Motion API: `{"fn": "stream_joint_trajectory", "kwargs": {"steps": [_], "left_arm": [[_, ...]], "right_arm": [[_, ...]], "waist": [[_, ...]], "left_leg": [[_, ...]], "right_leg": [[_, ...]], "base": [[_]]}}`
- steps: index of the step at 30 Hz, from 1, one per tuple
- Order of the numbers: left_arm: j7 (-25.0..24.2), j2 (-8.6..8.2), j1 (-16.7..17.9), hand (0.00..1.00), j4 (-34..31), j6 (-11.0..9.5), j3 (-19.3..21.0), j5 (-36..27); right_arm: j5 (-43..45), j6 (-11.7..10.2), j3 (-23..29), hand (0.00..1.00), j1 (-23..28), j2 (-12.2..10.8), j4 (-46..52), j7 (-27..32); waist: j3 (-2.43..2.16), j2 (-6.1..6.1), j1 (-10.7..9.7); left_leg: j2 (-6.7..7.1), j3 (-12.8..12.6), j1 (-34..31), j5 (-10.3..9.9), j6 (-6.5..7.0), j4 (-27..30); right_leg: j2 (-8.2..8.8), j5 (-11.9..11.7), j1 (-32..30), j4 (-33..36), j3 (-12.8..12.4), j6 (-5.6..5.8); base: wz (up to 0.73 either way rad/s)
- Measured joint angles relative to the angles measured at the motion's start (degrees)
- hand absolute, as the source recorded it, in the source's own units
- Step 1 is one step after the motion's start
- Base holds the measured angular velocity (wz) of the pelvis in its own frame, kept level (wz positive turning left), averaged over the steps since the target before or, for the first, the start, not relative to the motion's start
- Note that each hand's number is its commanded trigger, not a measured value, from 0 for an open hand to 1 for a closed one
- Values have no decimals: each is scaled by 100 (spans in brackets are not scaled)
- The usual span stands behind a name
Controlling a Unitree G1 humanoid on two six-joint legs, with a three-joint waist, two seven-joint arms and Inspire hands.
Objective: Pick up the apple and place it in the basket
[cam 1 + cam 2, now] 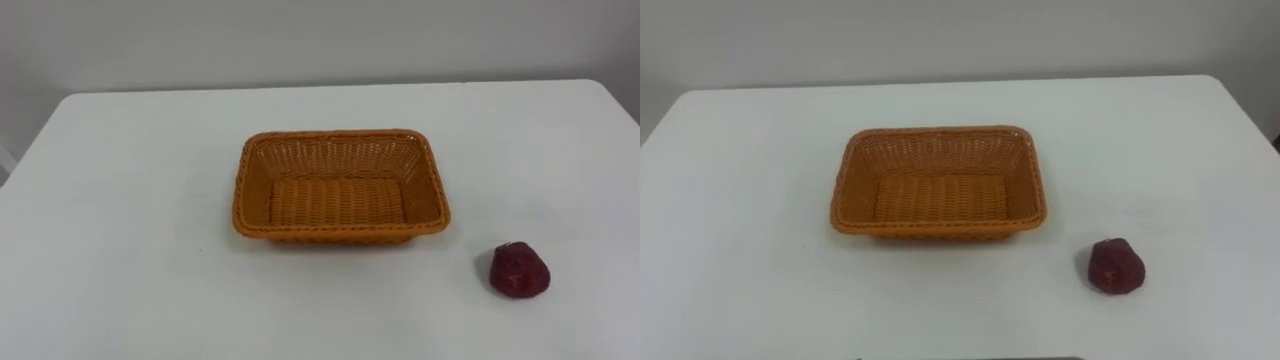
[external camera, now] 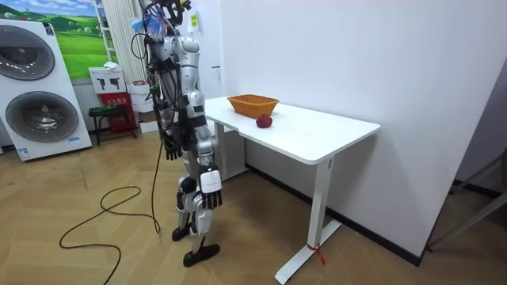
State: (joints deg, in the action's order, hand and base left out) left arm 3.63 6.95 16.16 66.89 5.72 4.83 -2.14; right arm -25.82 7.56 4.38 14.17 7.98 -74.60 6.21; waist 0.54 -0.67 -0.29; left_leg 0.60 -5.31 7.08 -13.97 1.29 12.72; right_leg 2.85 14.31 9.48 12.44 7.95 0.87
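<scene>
The apple [image 1: 519, 270] lies on the table [image 1: 120, 200] at the frame's lower right, apart from the empty basket [image 1: 340, 134], unpicked because left hand [image 2: 170, 147] and right hand [image 2: 210, 199] hang loose-fingered, holding nothing

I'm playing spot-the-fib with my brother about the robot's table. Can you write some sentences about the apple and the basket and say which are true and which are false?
1. The apple lies on the white table, outside the basket. True.
2. There is a banana in the basket. False: the basket is empty.
3. The apple is on the robot's left of the basket. False: it is on the robot's right, and nearer the robot.
4. The right hand holds the apple. False: it and the left hand hang down by the robot's sides, holding nothing.
5. The apple and the basket are apart. True.
</scene>
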Motion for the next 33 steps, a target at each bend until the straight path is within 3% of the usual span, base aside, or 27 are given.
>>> {"fn": "stream_joint_trajectory", "kwargs": {"steps": [1, 4, 8, 12, 14, 16, 18, 21, 24, 26, 30, 33], "left_arm": [[1, 2, 61, 0, -1, -29, 112, -110], [98, 46, 143, 0, 1, -123, 324, -344], [225, 126, 229, 0, -21, -398, 850, -504], [286, 188, 426, 0, -69, -467, 978, -704], [329, 218, 503, 0, -192, -505, 980, -668], [341, 222, 525, 0, -254, -547, 981, -521], [346, 222, 517, 0, -293, -613, 981, -438], [360, 230, 459, 0, -367, -656, 969, -242], [360, 241, 455, 0, -455, -763, 951, -89], [364, 250, 454, 0, -419, -828, 923, -48], [364, 282, 449, 0, -271, -840, 630, 69], [307, 273, 414, 0, -280, -839, 567, 288]], "right_arm": [[-693, -16, 398, 0, 71, 2, 145, 163], [-2237, -259, 1160, 0, 62, 17, 731, 502], [-3642, -627, 1863, 0, 2, 39, 1438, 994], [-4126, -876, 2311, 0, 0, 93, 2367, 1681], [-4097, -1172, 2490, 0, -19, 130, 2864, 2214], [-4080, -1320, 2617, 0, -26, 136, 3279, 2641], [-3762, -1413, 2625, 0, -53, 148, 3742, 3090], [-2291, -1603, 2617, 0, -103, 149, 4925, 3995], [-1467, -1702, 2612, 0, -169, 160, 5788, 4493], [-340, -1853, 2476, 0, -216, 199, 6486, 4894], [1312, -2009, 2119, 0, -198, 331, 6999, 5152], [2226, -2008, 1869, 0, -126, 330, 7255, 5077]], "waist": [[27, 10, -68], [31, 10, -275], [9, -54, -379], [-10, -114, -443], [-36, -177, -449], [-49, -201, -416], [-61, -224, -412], [-69, -173, -410], [-73, -146, -393], [-79, -126, -375], [-73, -131, -310], [-72, -146, -127]], "left_leg": [[-6, -15, 42, 0, 0, -1], [-25, -72, 41, -33, -5, -10], [-21, -98, 56, -41, -2, 18], [-14, -137, 16, -40, 2, 17], [-8, -137, -60, -36, 6, 46], [-5, -144, -96, -36, 6, 50], [-2, -150, -153, -37, 6, 60], [4, -152, -209, -37, 6, 66], [0, -147, -295, -36, 7, 65], [-3, -147, -345, -36, 7, 85], [0, -104, -347, -35, 8, 76], [-9, -124, -337, -35, 7, 71]], "right_leg": [[-1, 0, -9, 27, -8, 0], [-19, 2, -37, 28, -65, -3], [-20, 20, -44, 31, -126, 4], [-10, 14, -109, 26, -149, 14], [-10, 10, -167, 36, -148, 17], [-11, 9, -194, 35, -161, 18], [-11, 8, -244, 33, -166, 19], [-6, 7, -295, 35, -165, 21], [-8, 6, -382, 49, -147, 21], [-11, 5, -436, 56, -147, 20], [-13, -4, -454, 53, -140, 22], [-23, -15, -452, 30, -160, 18]], "base": [[-10], [-12], [-3], [-5], [0], [0], [0], [0], [0], [0], [2], [-5]]}}
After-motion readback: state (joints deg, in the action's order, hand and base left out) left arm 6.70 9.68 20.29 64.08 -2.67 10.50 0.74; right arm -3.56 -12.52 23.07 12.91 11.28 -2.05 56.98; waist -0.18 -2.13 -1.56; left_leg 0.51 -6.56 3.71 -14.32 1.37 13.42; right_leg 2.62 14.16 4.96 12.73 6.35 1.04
